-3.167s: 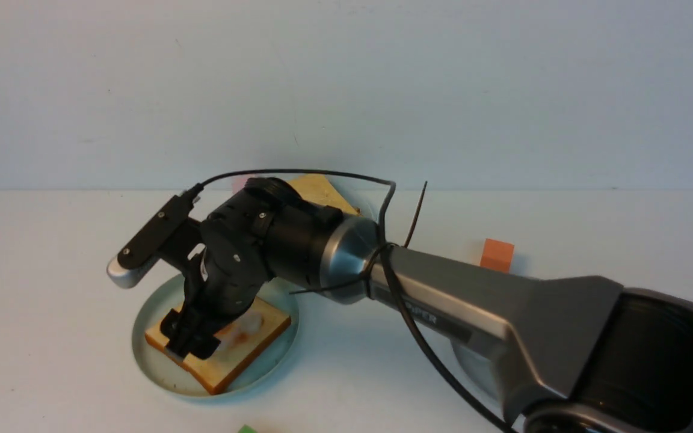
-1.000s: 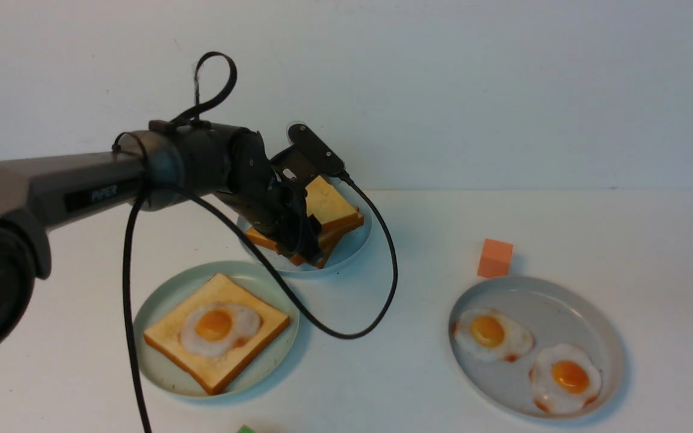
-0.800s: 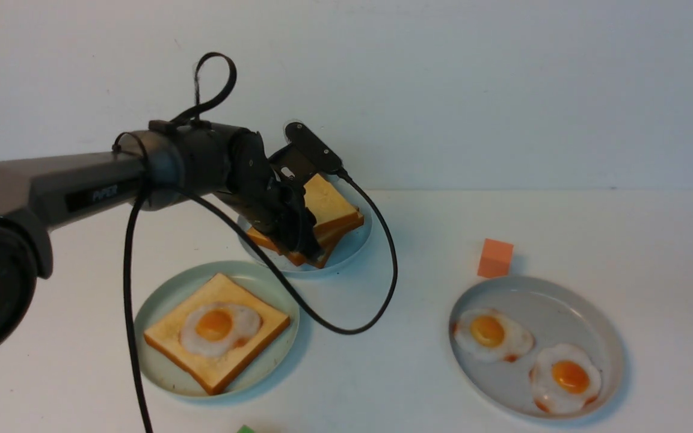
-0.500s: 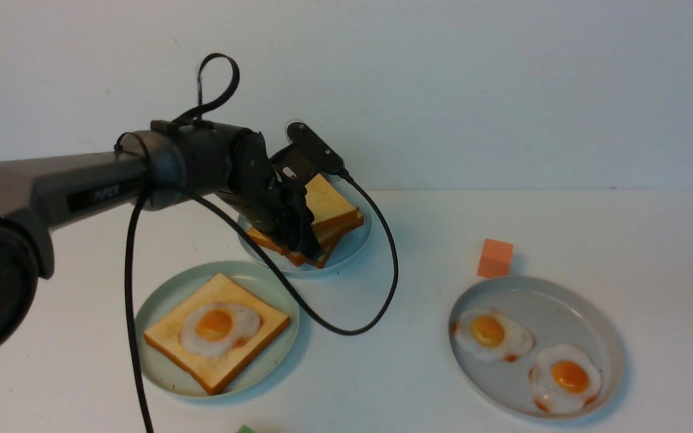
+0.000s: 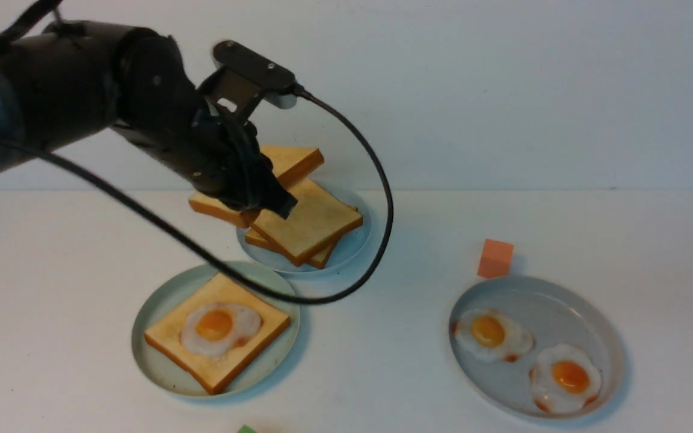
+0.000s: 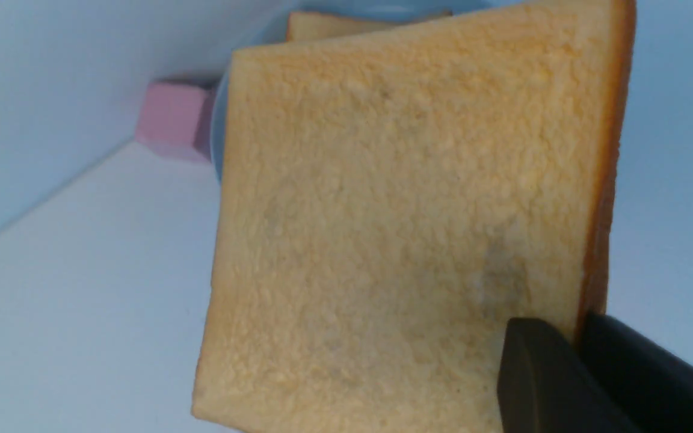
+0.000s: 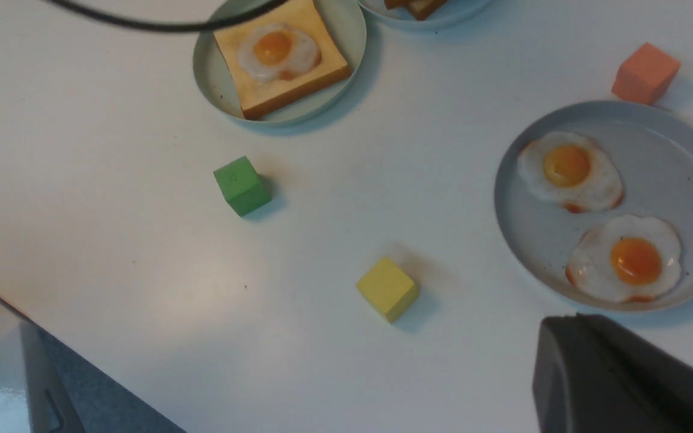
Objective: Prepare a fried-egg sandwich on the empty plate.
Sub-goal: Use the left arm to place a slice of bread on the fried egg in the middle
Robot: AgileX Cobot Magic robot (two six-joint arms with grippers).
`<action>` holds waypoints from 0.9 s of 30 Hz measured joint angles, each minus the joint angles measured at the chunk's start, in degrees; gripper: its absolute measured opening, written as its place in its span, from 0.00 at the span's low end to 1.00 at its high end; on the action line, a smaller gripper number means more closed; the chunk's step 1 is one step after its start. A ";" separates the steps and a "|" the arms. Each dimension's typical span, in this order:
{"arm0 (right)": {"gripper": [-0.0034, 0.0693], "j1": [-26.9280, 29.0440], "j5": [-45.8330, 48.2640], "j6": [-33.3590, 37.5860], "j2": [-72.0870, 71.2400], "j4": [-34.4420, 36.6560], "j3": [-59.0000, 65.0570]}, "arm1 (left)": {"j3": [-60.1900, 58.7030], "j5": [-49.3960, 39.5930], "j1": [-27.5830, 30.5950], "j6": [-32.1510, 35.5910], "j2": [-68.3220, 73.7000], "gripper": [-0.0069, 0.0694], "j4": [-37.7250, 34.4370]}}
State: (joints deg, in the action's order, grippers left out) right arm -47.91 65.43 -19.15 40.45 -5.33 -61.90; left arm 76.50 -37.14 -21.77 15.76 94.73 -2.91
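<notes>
In the front view your left gripper [image 5: 265, 201] is closed on one corner of a toast slice [image 5: 291, 161]; the slice hangs almost level in the air over the toast stack [image 5: 310, 224] on the small grey-blue plate [image 5: 358, 240]; nearer to you, the mint-green plate [image 5: 157, 355] carries the bottom slice [image 5: 169, 337] with a fried egg [image 5: 219, 326] uncovered on top, and the corners of this slice come close to the rim; bare table lies between this plate and the grey plate [image 5: 563, 297] with two eggs on the right; an orange cube [image 5: 495, 257] stands just beside that plate's far edge; in the left wrist view the black fingers [image 6: 539, 379] pinch the toast slice at the corner beside its brown crust, and a pink cube [image 6: 172, 117] stands by the small plate; in the right wrist view your right gripper [image 7: 593, 373] shows only as a dark part; it is closed and no thing is seen in it; a green cube [image 7: 241, 183] and a yellow cube [image 7: 387, 288] stand apart on open surface, near the table's edge.
</notes>
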 joint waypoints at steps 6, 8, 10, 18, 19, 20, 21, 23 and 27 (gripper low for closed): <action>0.07 0.00 -4.37 2.33 0.00 0.00 0.00 | -16.99 4.42 -0.21 -2.19 -7.32 0.17 1.69; 0.08 0.00 -4.84 2.58 0.00 0.00 0.00 | -20.46 7.24 -0.52 -2.24 -8.08 0.17 2.35; 0.08 0.00 -5.17 2.58 0.00 0.00 0.00 | -22.68 9.90 -0.58 -2.24 -8.36 0.17 2.47; 0.09 0.00 -5.12 2.58 0.00 0.44 0.07 | -23.77 11.80 -0.58 -2.26 -6.48 0.17 3.74; 0.09 0.00 -5.09 2.58 0.00 0.44 0.07 | -23.77 11.80 -0.58 -2.26 -6.02 0.17 3.74; 0.09 0.00 -5.04 2.58 0.00 0.44 0.07 | -23.82 11.86 -0.58 -2.26 -5.69 0.17 3.74; 0.09 0.00 -4.98 2.58 0.00 0.44 0.07 | -23.87 11.86 -0.58 -2.26 -5.21 0.17 3.74; 0.09 0.00 -4.88 2.79 0.00 0.44 0.07 | -23.93 11.86 -0.58 -2.26 -4.46 0.16 3.74; 0.09 0.00 -4.80 3.51 0.00 0.44 0.07 | -23.93 11.91 -0.58 -2.26 -4.39 0.16 3.80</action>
State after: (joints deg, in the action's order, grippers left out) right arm -47.91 60.63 -15.64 40.45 -4.88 -61.83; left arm 52.57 -25.23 -22.35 13.50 90.34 0.88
